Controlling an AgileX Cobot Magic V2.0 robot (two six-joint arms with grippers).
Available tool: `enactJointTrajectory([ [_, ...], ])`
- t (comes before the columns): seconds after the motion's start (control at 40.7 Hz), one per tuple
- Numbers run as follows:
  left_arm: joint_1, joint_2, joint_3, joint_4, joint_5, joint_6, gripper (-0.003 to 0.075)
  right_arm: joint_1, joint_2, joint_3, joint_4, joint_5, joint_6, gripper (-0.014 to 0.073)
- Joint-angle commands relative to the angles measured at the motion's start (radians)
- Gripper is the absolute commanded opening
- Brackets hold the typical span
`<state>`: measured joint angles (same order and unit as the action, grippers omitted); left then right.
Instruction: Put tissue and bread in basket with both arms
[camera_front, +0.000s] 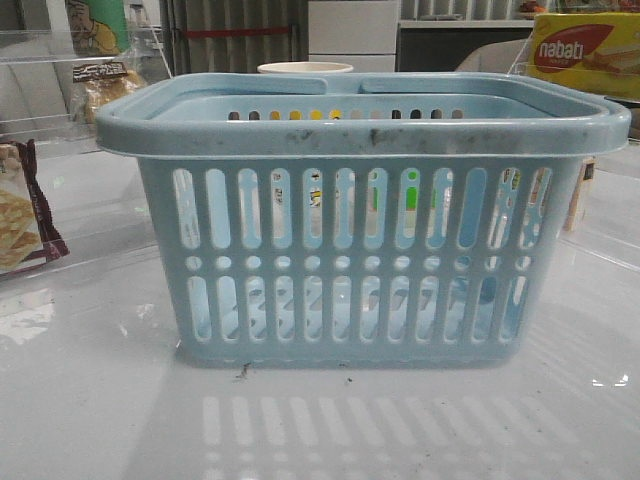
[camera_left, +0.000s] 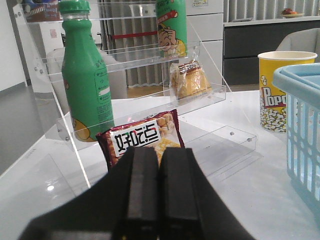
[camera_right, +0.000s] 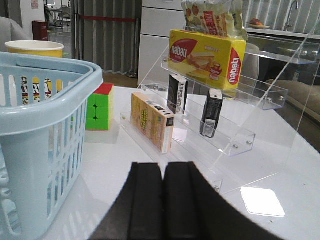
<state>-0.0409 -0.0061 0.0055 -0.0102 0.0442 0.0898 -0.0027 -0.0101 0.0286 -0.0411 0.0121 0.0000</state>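
White tabletop holds the basket (camera_front: 360, 215) between acrylic shelves (camera_right: 225, 130), bread (camera_left: 189, 80) shelved; both jaws clenched, empty.

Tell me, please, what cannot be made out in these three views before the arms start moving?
- Tissue: two small black packets stand on the right rack; their print is too small to read, so which is the tissue is unclear.
- Bread: in the front view it is blurred and partly hidden by the basket rim.
- Basket floor: seen only through the slots.
- Both tools: missing from the front view.
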Motion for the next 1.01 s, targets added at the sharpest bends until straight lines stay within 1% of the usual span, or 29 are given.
enactJointTrajectory([
  [0.0, -0.004, -0.018, 0.002, 0.0, -0.088, -0.006, 0.009, -0.001, -0.019, 0.002, -0.01, -0.096, 0.0, 0.0056],
  [0.639, -0.004, -0.018, 0.002, 0.0, -0.088, -0.006, 0.009, -0.001, -0.019, 0.002, -0.01, -0.096, 0.0, 0.0056],
  [0.786, -0.004, -0.018, -0.004, 0.0, -0.155, -0.006, 0.009, -0.001, -0.019, -0.002, -0.001, -0.139, 0.0, 0.0056],
  [0.909, -0.004, -0.014, -0.064, 0.0, -0.143, -0.006, 0.009, 0.0, -0.019, -0.072, 0.041, -0.137, 0.0, 0.0056],
  [0.982, -0.004, -0.014, -0.129, 0.0, -0.115, -0.007, 0.009, 0.0, -0.019, -0.143, 0.041, -0.098, 0.0, 0.0056],
])
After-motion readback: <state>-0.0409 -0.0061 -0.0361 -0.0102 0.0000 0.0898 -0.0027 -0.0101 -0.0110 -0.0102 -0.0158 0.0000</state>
